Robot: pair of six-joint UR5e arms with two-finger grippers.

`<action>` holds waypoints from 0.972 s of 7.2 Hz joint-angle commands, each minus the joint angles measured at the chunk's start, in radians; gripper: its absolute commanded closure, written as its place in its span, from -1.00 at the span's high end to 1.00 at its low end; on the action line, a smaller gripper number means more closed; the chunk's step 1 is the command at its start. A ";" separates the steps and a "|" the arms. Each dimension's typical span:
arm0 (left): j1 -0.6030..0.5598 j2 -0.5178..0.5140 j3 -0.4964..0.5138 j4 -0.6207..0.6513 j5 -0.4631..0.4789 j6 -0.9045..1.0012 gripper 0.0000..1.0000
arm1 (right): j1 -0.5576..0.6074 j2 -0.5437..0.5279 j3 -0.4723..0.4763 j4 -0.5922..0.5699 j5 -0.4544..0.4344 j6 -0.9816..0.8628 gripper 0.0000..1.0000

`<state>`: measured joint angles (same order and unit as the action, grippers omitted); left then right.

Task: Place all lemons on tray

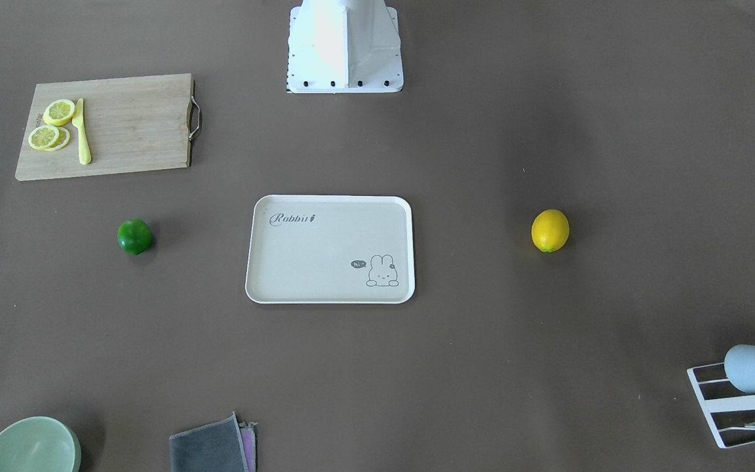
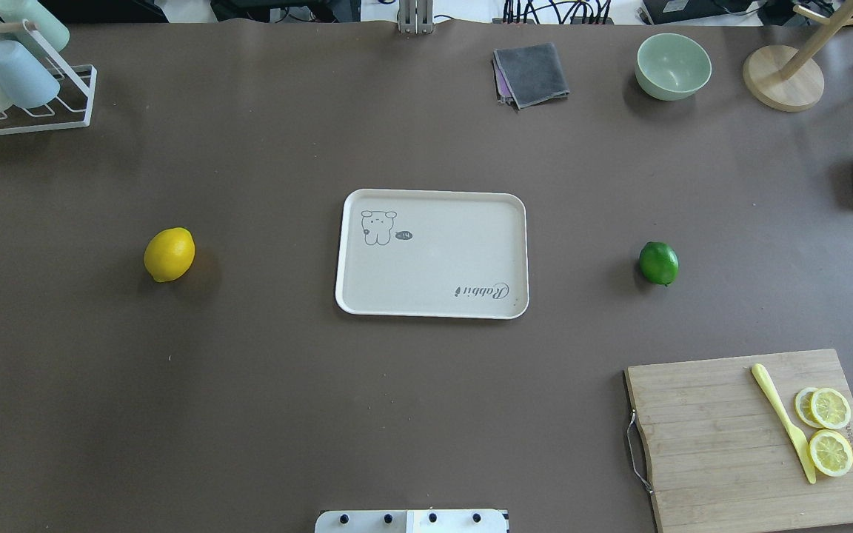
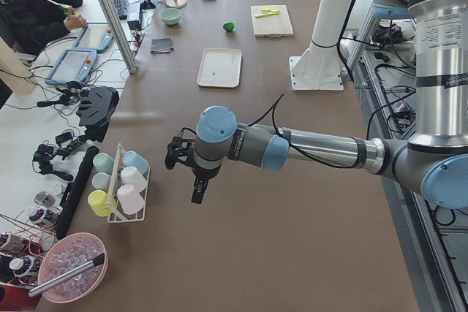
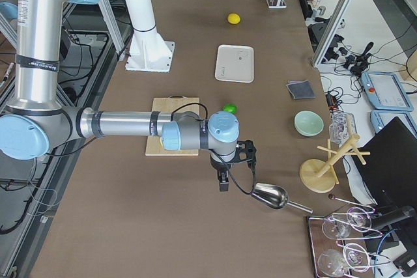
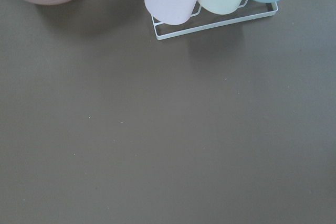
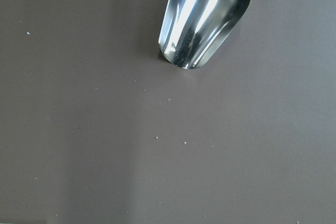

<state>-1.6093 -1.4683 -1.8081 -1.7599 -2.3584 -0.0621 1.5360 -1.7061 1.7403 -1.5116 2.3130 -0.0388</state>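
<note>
Left pincer (image 3: 198, 193) hangs over the worktop (image 2: 249, 407), yellow lemon (image 2: 169, 254) well beyond it; right pincer (image 4: 223, 183) likewise, green lemon (image 2: 658, 263) well beyond; tray (image 2: 431, 194) lies between the fruits, apart from both; whether either pincer is spread, I cannot tell.

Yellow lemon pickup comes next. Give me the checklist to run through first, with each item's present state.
1. Yellow lemon lies free, with nothing touching it: ok.
2. Green lemon lies free, apart from the tray: ok.
3. Tray has bare room for both fruits: ok.
4. Left pincer is above the yellow lemon: not ok. It hangs near the cup rack at the table's end, far from the fruit.
5. Left pincer is open: cannot tell. It shows only in a side view.
6. Right pincer is open: cannot tell, for the same reason.
</note>
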 commanded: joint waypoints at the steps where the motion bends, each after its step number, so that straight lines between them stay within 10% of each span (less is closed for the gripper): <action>1: 0.003 -0.015 0.016 -0.048 -0.075 0.001 0.96 | -0.008 0.026 0.007 -0.001 0.006 0.004 1.00; 5: 0.100 -0.073 0.032 -0.107 -0.078 -0.011 0.96 | -0.051 0.072 0.008 0.007 0.031 -0.003 1.00; 7: 0.220 -0.084 0.038 -0.355 -0.064 -0.366 0.96 | -0.054 0.071 0.007 0.076 0.069 0.066 1.00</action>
<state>-1.4690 -1.5489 -1.7757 -1.9534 -2.4310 -0.2286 1.4855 -1.6338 1.7486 -1.4669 2.3555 -0.0219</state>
